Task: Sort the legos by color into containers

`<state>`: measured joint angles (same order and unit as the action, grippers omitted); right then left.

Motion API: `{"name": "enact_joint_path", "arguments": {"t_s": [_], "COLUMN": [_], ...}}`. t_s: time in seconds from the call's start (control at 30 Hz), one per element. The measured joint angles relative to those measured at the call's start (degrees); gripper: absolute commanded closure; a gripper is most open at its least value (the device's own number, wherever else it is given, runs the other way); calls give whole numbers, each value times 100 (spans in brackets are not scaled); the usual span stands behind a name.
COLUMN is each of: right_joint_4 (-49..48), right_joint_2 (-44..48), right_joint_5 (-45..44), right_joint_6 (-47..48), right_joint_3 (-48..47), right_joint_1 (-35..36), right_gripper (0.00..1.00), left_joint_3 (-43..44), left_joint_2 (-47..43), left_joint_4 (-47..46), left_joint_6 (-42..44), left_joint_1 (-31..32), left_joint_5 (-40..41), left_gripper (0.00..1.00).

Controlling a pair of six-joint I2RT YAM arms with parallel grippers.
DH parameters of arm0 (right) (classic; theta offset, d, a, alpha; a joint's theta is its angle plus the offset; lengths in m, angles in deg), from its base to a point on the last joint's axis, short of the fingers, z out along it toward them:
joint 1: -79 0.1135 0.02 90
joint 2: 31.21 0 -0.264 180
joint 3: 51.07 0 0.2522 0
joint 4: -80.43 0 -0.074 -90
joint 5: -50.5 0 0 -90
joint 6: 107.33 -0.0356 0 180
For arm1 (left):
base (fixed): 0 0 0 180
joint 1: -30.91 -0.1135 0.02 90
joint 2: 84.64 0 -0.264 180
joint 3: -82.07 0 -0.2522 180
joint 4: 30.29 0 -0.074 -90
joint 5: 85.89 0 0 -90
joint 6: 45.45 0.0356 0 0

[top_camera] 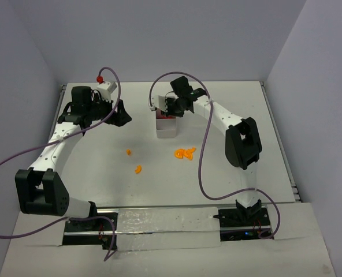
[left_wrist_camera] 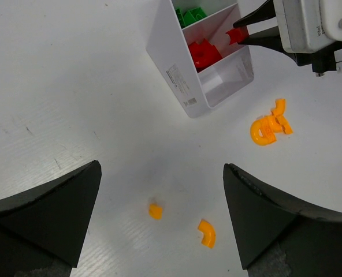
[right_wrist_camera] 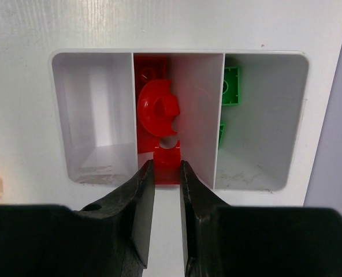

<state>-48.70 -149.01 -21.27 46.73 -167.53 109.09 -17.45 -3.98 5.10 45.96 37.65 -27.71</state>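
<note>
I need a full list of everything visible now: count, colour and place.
white plastic three-compartment tray: one, white, middle of the table, one end compartment empty.
green lego pieces: at least two, green, other end compartment.
red lego pieces: at least two, red, middle compartment.
held red lego piece: one, red, over the middle compartment.
orange lego cluster: several, orange, table beside the tray.
loose orange lego pieces: two, orange, table, apart from the cluster.
left hand: one, black, open above the table.
right hand: one, black, shut on the held red lego piece.

Right hand [right_wrist_camera: 166, 166] pinches a red lego [right_wrist_camera: 167, 156] — over the tray's [right_wrist_camera: 177, 53] middle compartment.
</note>
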Motion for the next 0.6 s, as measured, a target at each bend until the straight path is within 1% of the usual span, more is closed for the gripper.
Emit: {"name": "enact_joint_path", "arguments": {"t_s": [0.07, 0.1, 0.13, 0.2, 0.3, 0.4, 0.47, 0.5, 0.53, 0.57, 0.6], "right_joint_4": [-22, -32, -40, -65, -120, -159, -162, -162, -161, -157, -151], "right_joint_2": [-21, -32, -41, -51, -51, -51, -49, -43, -33, -17, 20], "right_joint_5": [-22, -32, -44, -65, -69, -79, -78, -75, -67, -56, -35], "right_joint_6": [-17, -23, -39, -62, -98, -150, -198, -231, -259, -301, -363], "right_joint_3": [-6, -6, -6, -6, -6, -6, -6, -6, -6, -5, -3], "right_joint_1": [2, 2, 1, 0, 0, 0, 0, 0, 0, 0, 0], "right_gripper": [55, 51, 48, 46, 40, 31, 20, 13, 3, 0, 0], "left_joint_3": [0, 0, 0, 0, 0, -1, -10, -23, -50, -90, -152], "left_joint_2": [0, 0, 0, 0, 0, 0, 0, 0, 0, 1, 6], "left_joint_4": [0, 0, 0, 0, -3, -7, -4, -5, -7, -7, -10], "left_joint_6": [-10, -14, -16, -19, -24, -20, 4, 45, 106, 191, 296], "left_joint_1": [-2, -4, -5, -8, -9, -9, -9, -9, -9, -9, -9], "left_joint_5": [9, 11, 14, 20, 36, 56, 87, 108, 132, 151, 183], "left_gripper": [3, 3, 3, 3, 4, 8, 11, 14, 16, 17, 20]}}
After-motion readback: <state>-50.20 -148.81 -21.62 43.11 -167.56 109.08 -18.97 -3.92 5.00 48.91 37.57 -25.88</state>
